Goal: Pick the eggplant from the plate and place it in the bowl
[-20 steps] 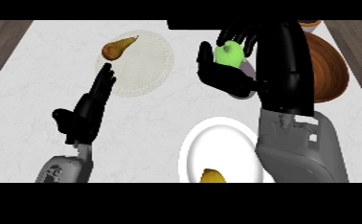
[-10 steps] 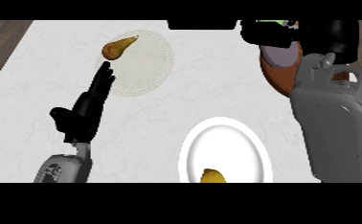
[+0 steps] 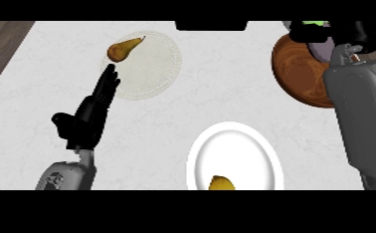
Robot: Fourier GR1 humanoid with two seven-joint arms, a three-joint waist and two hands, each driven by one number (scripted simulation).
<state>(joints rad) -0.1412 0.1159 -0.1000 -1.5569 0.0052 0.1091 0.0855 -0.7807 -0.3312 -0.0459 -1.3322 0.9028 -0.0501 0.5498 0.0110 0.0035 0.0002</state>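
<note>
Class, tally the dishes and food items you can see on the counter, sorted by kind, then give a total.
Plates: 2, a clear one and a white one
Bowls: 1, brown
Brown pear-shaped items: 1
Yellow items: 1
Purple items: 1, in the right robot hand
Total: 6

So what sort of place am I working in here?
Most likely a kitchen counter: a pale marbled countertop set with a white plate, a pale plate holding a brown pear-like fruit, and a wooden bowl.
</note>
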